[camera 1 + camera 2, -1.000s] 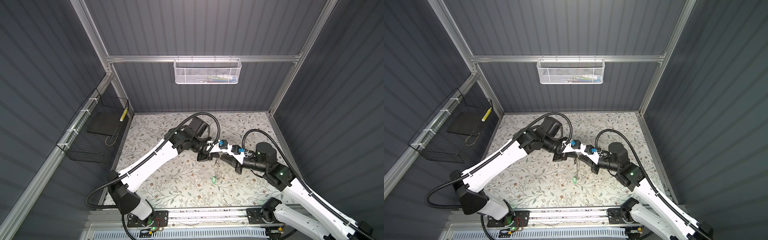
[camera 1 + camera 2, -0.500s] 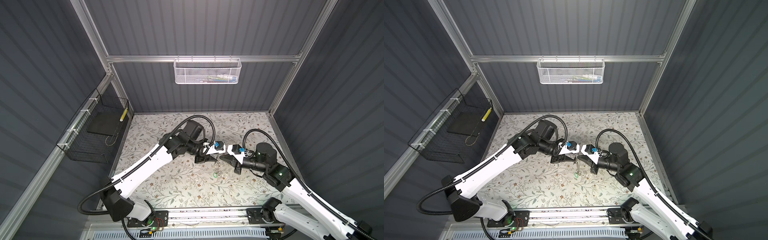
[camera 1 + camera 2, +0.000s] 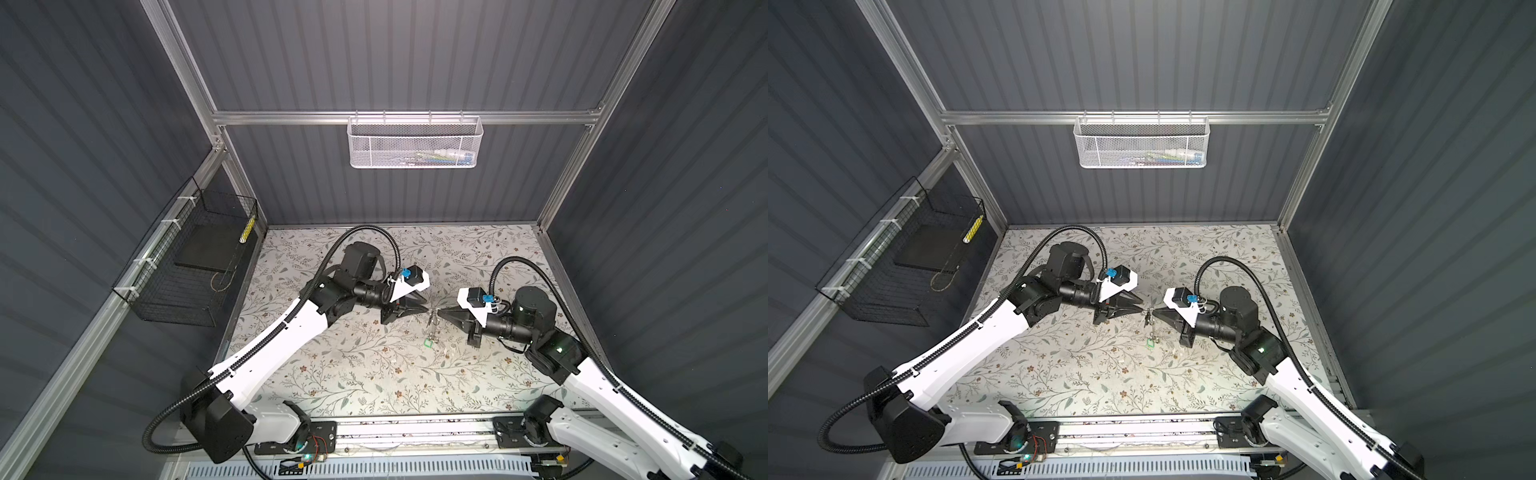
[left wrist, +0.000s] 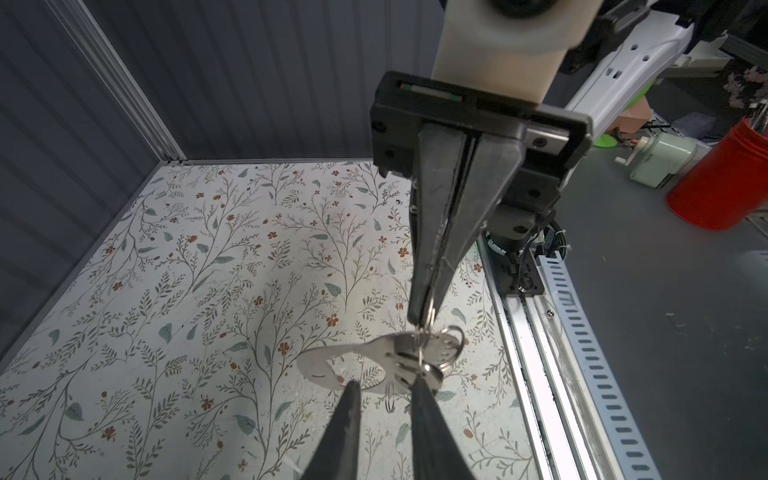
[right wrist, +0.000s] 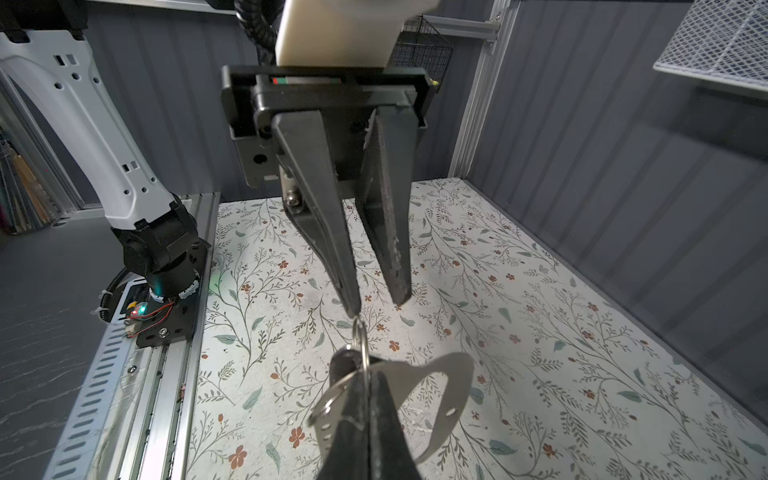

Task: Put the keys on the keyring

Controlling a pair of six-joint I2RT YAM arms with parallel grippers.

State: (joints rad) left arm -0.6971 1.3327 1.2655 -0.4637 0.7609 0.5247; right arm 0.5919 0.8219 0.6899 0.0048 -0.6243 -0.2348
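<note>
My right gripper (image 5: 365, 376) is shut on the thin metal keyring (image 5: 360, 332) and holds it above the floral mat (image 3: 353, 374). Silver keys (image 4: 401, 357) and a flat metal piece with a large hole (image 5: 455, 386) dangle from the ring. In both top views the green tag (image 3: 429, 343) (image 3: 1150, 342) hangs lowest in the bundle. My left gripper (image 4: 386, 384) faces the right one tip to tip and is open, nothing between its fingers. One of its fingertips (image 4: 419, 380) sits right at the keys. In both top views the two grippers (image 3: 423, 309) (image 3: 442, 312) meet at mid-mat.
A white mesh basket (image 3: 415, 143) hangs on the back wall. A black wire basket (image 3: 195, 266) is fixed to the left wall. The arms' base rail (image 3: 415, 432) runs along the front edge. Dark panel walls enclose the mat on three sides.
My left gripper has gone from shut to open and drawn back a little to the left. The right gripper has closed on the ring, which hangs from it alone.
</note>
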